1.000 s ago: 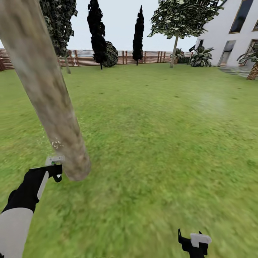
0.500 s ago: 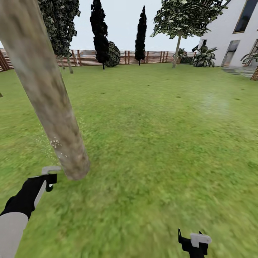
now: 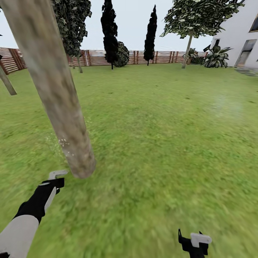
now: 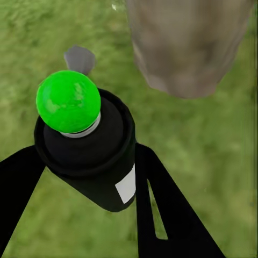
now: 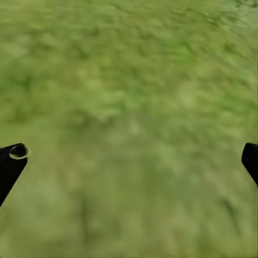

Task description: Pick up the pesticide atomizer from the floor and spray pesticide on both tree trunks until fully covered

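The left gripper (image 3: 55, 179) hangs low over the lawn (image 3: 161, 143), just beside the foot of the near tree trunk (image 3: 53, 86), which leans up and away across the left of the head view. In the left wrist view its black jaws are closed around the pesticide atomizer (image 4: 88, 156), a black can whose round top (image 4: 68, 101) shows bright green here, with a small white label on its side. The can's top points toward the base of the trunk (image 4: 185, 45), close to it but not touching. A patch of tiny whitish specks of pesticide (image 3: 63, 142) sits on the lower trunk, a little above the ground, and a few faint specks float over the grass just to its left.

The right gripper (image 3: 195, 243) is at the bottom edge of the head view, well apart from the trunk. In the right wrist view its two dark fingertips (image 5: 12, 161) stand wide apart at either side with nothing between them but blurred grass.

Farther off, a second tree (image 3: 190, 39) with a pale trunk and dark leafy crown stands near the wooden fence (image 3: 161, 56). Two slim dark cypress-like trees (image 3: 109, 32) and a round bush (image 3: 123, 53) stand along the same fence, and a white house (image 3: 240, 39) rises at the right
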You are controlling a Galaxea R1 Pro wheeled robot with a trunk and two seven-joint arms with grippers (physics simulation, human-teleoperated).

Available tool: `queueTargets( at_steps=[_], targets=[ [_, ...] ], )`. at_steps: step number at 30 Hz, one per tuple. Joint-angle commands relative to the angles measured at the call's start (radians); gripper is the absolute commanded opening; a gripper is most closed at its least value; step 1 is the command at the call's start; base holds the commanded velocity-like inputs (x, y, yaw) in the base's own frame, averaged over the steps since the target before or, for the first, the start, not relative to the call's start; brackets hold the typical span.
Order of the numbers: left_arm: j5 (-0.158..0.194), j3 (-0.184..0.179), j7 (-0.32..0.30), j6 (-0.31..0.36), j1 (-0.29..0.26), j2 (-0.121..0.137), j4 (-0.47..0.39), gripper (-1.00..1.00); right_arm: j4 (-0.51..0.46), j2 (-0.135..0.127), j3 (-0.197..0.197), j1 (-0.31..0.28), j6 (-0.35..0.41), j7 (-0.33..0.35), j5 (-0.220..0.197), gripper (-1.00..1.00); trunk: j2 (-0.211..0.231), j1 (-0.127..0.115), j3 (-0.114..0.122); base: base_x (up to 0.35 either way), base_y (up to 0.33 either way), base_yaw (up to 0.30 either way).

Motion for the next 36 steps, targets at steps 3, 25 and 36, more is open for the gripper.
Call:
queueTargets(
  at_steps=[3, 25, 36],
  targets=[
    [0.0, -0.004, 0.002, -0.001, 0.0, -0.011, -0.01, -1.0, 0.0, 0.0, 0.0, 0.0, 0.0, 0.0, 0.0, 1.0, 0.0, 0.0, 0.0, 0.232, -0.171, 0.0],
    [0.005, -0.005, 0.101, 0.007, 0.0, -0.012, -0.004, -1.0, 0.0, 0.001, 0.0, 0.0, 0.0, 0.0, 0.0, 1.0, 0.0, 0.0, 0.0, 0.034, -0.265, 0.048],
    [0.011, -0.003, 0.106, -0.003, 0.0, -0.014, 0.033, -1.0, 0.0, 0.001, 0.001, 0.0, 0.0, 0.0, 0.0, 1.0, 0.0, 0.0, 0.0, 0.217, -0.205, 0.146]
  ],
)
